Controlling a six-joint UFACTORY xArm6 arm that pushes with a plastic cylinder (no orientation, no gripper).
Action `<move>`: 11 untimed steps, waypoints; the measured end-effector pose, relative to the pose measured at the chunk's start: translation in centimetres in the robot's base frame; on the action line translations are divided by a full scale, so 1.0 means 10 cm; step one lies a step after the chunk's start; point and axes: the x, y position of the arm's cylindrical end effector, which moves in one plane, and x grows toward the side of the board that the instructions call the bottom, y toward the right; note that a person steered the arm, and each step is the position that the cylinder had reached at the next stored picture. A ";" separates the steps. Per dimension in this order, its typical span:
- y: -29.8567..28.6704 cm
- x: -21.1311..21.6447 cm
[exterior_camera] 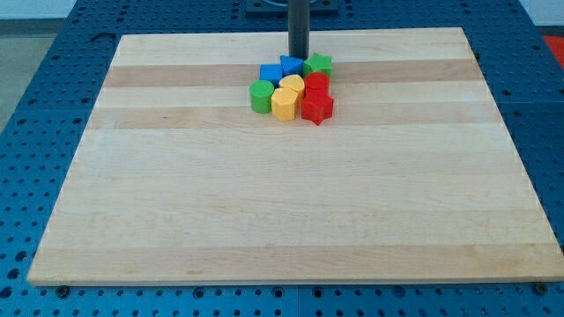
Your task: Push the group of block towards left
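Note:
A tight group of blocks sits near the top middle of the wooden board [291, 202]. It holds a blue cube [270, 72], a blue block [291, 65], a green star [319, 63], a green cylinder [261, 97], a yellow rounded block [293, 84], a yellow hexagon [284, 104], a red block [317, 84] and a red star [317, 108]. My tip [299, 56] stands just behind the group, at its top edge, between the blue block and the green star, touching or nearly touching them.
The board lies on a blue perforated table [44, 88] that shows on all sides. The rod rises out of the view's top edge.

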 end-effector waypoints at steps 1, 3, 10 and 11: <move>0.73 0.00; 1.42 0.45; -0.21 0.98; -0.31 1.17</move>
